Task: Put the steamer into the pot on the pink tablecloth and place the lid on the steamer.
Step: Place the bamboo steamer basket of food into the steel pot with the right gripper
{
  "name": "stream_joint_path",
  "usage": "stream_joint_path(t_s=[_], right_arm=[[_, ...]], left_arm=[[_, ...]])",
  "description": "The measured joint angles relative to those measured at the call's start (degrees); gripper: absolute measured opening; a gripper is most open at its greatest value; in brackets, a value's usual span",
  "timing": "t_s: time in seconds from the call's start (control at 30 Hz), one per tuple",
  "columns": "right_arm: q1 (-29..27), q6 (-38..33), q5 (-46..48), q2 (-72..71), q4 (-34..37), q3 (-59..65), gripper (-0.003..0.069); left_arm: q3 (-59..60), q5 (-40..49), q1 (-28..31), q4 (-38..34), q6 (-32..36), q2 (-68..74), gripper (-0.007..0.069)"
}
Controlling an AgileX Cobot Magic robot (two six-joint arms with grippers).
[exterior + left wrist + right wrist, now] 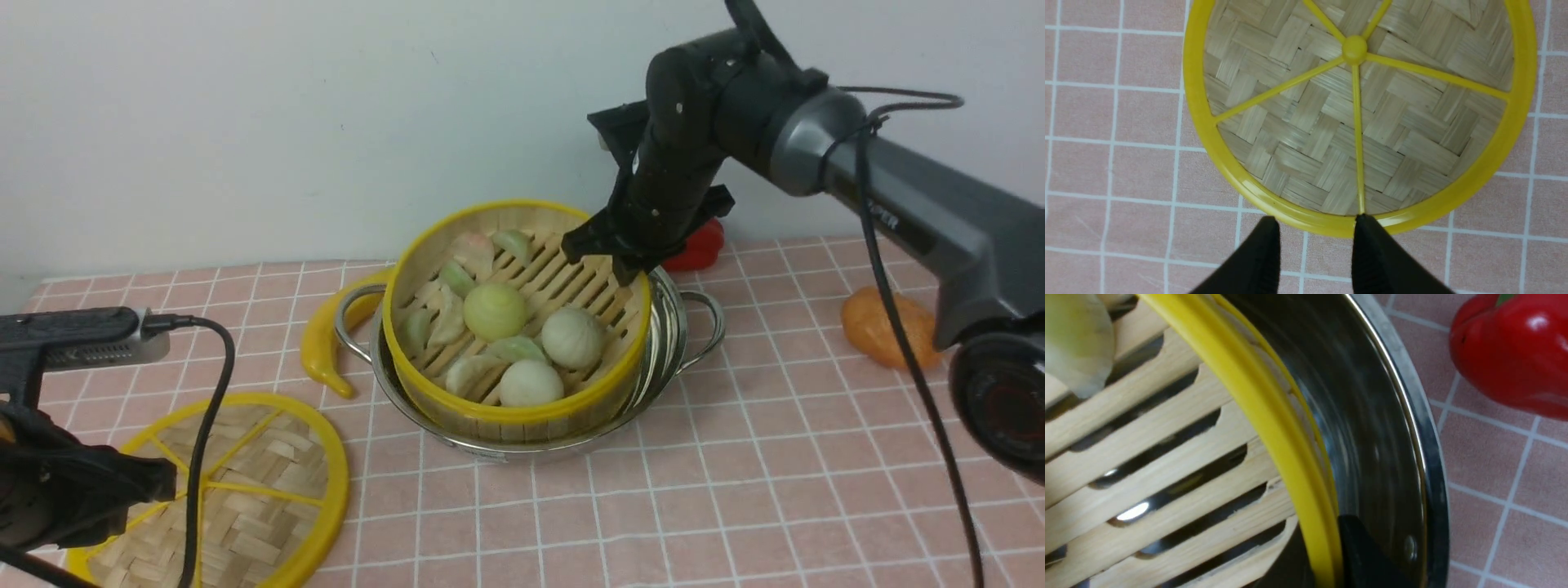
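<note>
In the front view, the right gripper's fingers (625,256) pinch the yellow rim of the bamboo steamer (522,412), which tilts in the stainless-steel pot (482,447) below them; only here do both pot handles, the banana (321,339) and 3 round buns (531,351) show. The woven lid (326,490) lies beside the left gripper (155,498) on the pink tablecloth (816,490).

The left wrist view adds the lid's centre knob (1354,49), beyond empty, partly open fingers (1267,249).

The right wrist view shows 1 finger each side of the rim, nearly closed, and a red pepper (1515,355) beyond the pot.
</note>
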Motion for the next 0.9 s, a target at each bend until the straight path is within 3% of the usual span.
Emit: stream_joint_path(t_s=[0.6,0.67,0.9], right_arm=[[0.0,2.1,-0.4,3.1,-2.6,-0.8,0.0073],[0.0,2.1,-0.5,3.1,-2.6,-0.8,0.0114],[-0.1,1.8,-0.7,3.1,-2.1,-0.9,0.0370]], left_arm=[[0.0,-1.8,0.0,0.0,0.0,0.0,0.0241],[0.0,-3.1,0.0,0.0,0.0,0.0,0.0241],[0.0,-8.2,0.0,0.0,0.0,0.1,0.0243]])
